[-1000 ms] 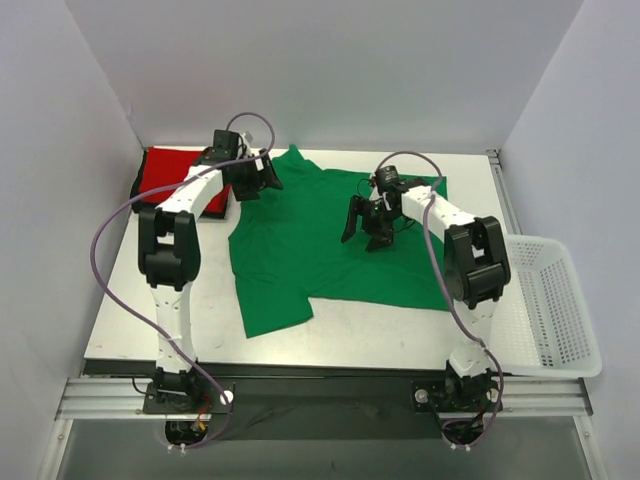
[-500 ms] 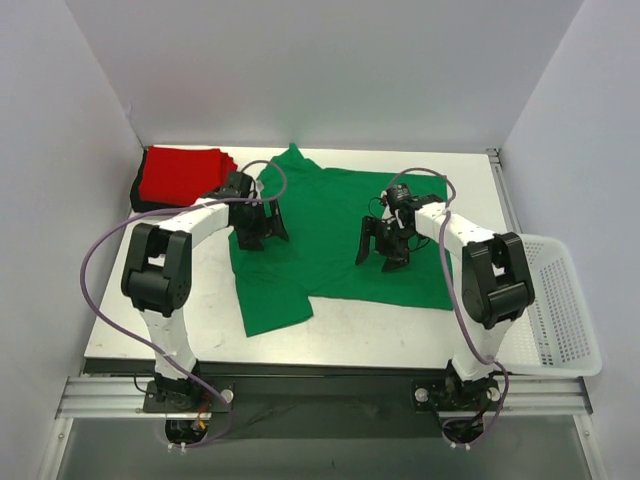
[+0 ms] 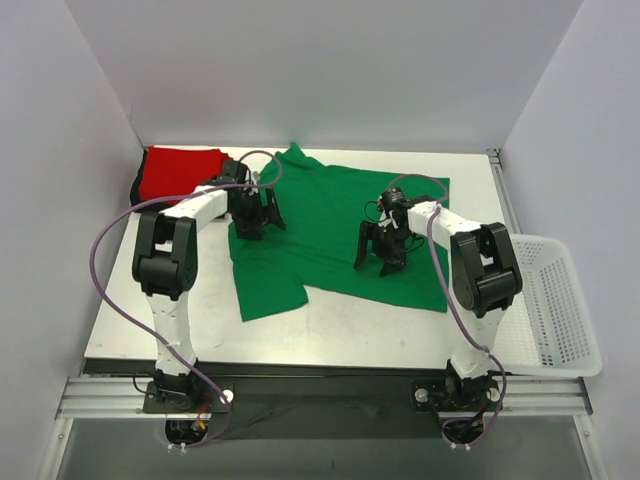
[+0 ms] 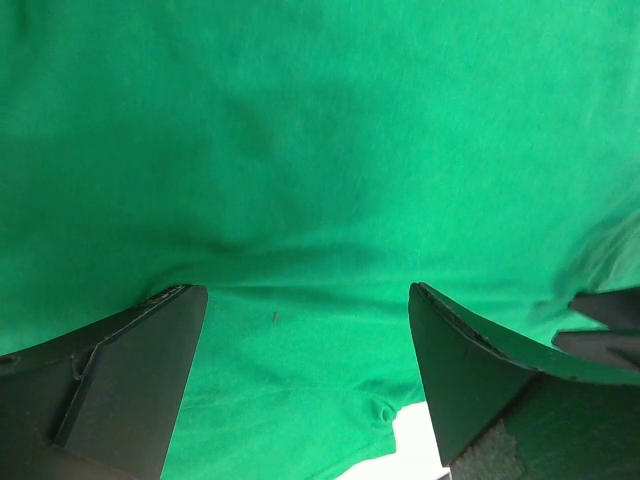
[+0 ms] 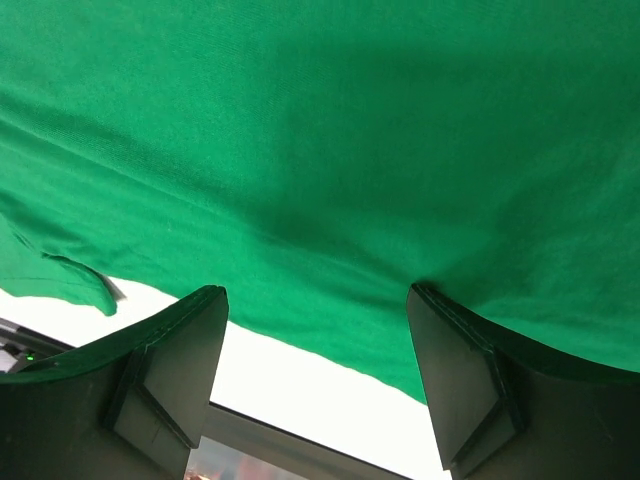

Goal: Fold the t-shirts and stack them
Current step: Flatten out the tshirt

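Behind left arm (image 3: 195,207), red t-shirts (image 3: 172,170) partly hidden

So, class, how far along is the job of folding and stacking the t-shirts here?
Done: the red t-shirt lies folded at the far left corner, on a dark layer. In hand: the green t-shirt is spread out, with the left tool and right tool open over it, gripping nothing. Left: fold the green one and stack it on the red.
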`<action>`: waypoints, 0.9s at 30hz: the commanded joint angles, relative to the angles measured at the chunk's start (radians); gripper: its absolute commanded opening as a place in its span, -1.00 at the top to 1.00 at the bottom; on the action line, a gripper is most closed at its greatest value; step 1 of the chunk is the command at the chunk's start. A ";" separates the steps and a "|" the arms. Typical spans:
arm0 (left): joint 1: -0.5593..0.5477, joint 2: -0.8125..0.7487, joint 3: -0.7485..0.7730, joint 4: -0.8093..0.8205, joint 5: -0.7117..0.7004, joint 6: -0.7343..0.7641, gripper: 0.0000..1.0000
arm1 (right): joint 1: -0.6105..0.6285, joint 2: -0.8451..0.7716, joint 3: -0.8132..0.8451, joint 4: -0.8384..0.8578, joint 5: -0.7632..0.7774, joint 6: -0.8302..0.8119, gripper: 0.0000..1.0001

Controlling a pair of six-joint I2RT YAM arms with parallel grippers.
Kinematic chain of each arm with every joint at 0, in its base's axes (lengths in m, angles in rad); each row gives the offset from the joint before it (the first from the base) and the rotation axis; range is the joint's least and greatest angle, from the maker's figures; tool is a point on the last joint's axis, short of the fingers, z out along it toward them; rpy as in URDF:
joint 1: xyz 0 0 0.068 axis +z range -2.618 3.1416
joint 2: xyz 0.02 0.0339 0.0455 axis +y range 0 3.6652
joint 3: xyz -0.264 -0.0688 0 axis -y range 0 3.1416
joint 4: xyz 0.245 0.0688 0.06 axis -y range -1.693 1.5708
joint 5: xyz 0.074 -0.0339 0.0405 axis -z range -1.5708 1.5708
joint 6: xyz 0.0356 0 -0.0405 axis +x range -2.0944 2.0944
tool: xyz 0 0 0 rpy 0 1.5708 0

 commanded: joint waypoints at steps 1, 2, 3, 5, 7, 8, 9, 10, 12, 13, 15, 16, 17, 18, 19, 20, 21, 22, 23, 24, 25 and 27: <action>0.016 0.099 0.084 -0.064 -0.061 0.097 -0.89 | 0.019 0.068 0.031 -0.009 -0.002 0.024 -0.47; 0.016 0.117 0.123 -0.072 -0.069 0.105 -0.89 | 0.020 0.072 0.040 -0.009 -0.004 0.029 -0.47; 0.016 0.125 0.140 -0.078 -0.075 0.119 -0.89 | 0.020 0.076 0.047 -0.009 -0.007 0.034 -0.47; 0.019 0.145 0.181 -0.110 -0.101 0.136 -0.89 | 0.022 0.086 0.069 -0.010 -0.012 0.047 -0.47; 0.023 0.154 0.235 -0.142 -0.113 0.154 -0.89 | 0.023 0.095 0.090 -0.010 -0.024 0.050 -0.47; 0.026 0.156 0.249 -0.150 -0.116 0.159 -0.89 | 0.025 0.099 0.097 -0.012 -0.027 0.053 -0.47; 0.026 0.154 0.270 -0.158 -0.118 0.171 -0.89 | 0.026 0.102 0.104 -0.015 -0.030 0.054 -0.47; 0.026 0.138 0.276 -0.161 -0.124 0.176 -0.90 | 0.028 0.106 0.116 -0.017 -0.036 0.052 -0.47; 0.023 0.108 0.278 -0.158 -0.126 0.186 -0.89 | 0.031 0.108 0.129 -0.021 -0.042 0.055 -0.47; 0.020 0.066 0.269 -0.150 -0.124 0.191 -0.89 | 0.033 0.105 0.135 -0.021 -0.045 0.055 -0.47; 0.011 0.007 0.244 -0.139 -0.129 0.196 -0.90 | 0.034 0.096 0.149 -0.026 -0.054 0.058 -0.47; 0.006 -0.060 0.209 -0.127 -0.141 0.196 -0.90 | 0.033 0.083 0.155 -0.026 -0.056 0.060 -0.47; 0.003 -0.097 0.186 -0.122 -0.153 0.196 -0.90 | 0.033 0.079 0.162 -0.027 -0.058 0.057 -0.47; -0.007 -0.134 0.160 -0.116 -0.167 0.185 -0.90 | 0.034 0.071 0.167 -0.029 -0.056 0.057 -0.47; -0.012 -0.210 0.088 -0.113 -0.204 0.177 -0.90 | 0.033 0.063 0.172 -0.029 -0.056 0.055 -0.47; -0.018 -0.249 0.051 -0.110 -0.224 0.167 -0.90 | 0.033 0.059 0.175 -0.032 -0.058 0.054 -0.48; -0.027 -0.287 -0.001 -0.104 -0.248 0.142 -0.89 | 0.034 0.054 0.182 -0.035 -0.062 0.055 -0.48; -0.032 -0.363 -0.050 -0.102 -0.294 0.130 -0.88 | 0.033 0.047 0.184 -0.036 -0.064 0.055 -0.48; -0.035 -0.398 -0.155 -0.104 -0.325 0.119 -0.87 | 0.033 0.039 0.184 -0.036 -0.065 0.057 -0.47; -0.040 -0.430 -0.202 -0.119 -0.365 0.105 -0.86 | 0.034 0.033 0.181 -0.036 -0.065 0.055 -0.48; -0.043 -0.479 -0.245 -0.133 -0.417 0.102 -0.86 | 0.033 0.017 0.176 -0.036 -0.062 0.057 -0.48; -0.041 -0.517 -0.357 -0.180 -0.471 0.090 -0.85 | 0.033 -0.009 0.167 -0.040 -0.061 0.054 -0.48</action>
